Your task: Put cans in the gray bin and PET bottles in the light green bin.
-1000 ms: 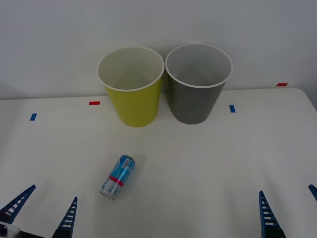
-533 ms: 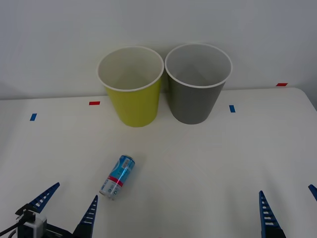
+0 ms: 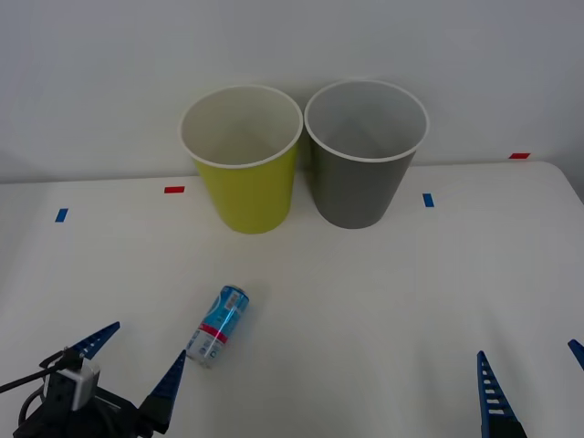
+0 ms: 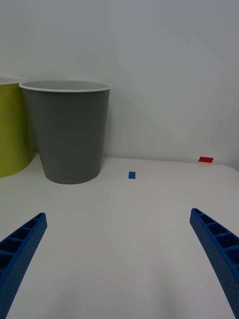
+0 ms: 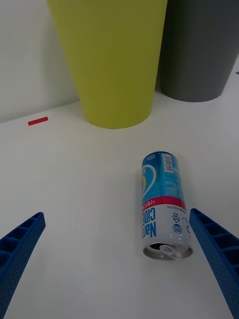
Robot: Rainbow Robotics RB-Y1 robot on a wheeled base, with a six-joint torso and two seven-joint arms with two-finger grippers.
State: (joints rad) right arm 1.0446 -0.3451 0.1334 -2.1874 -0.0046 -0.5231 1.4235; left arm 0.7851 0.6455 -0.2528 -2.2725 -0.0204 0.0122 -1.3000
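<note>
A small light-blue can [image 3: 217, 326] with a white and pink-red band lies on its side on the white table [image 3: 365, 301], left of centre, its opened end toward me. My left gripper [image 3: 150, 339] is open just left of the can and close to it, touching nothing. In the left wrist view the can [image 5: 162, 199] lies a little ahead, next to one of the two spread fingers [image 5: 214, 249]. The light green bin [image 3: 246, 192] and the gray bin [image 3: 356, 192] stand side by side at the back. At the near right, my right gripper [image 3: 526, 349] is open and holds nothing.
Small red tape marks [image 3: 173, 190] and blue tape marks [image 3: 427, 199] dot the tabletop near the bins. A white wall rises right behind the bins. The right wrist view faces the gray bin [image 4: 69, 134], with the green bin [image 4: 12, 129] at its side.
My left gripper has moved forward and to the right, closing in on the can. The can, both bins and the right arm have stayed put.
</note>
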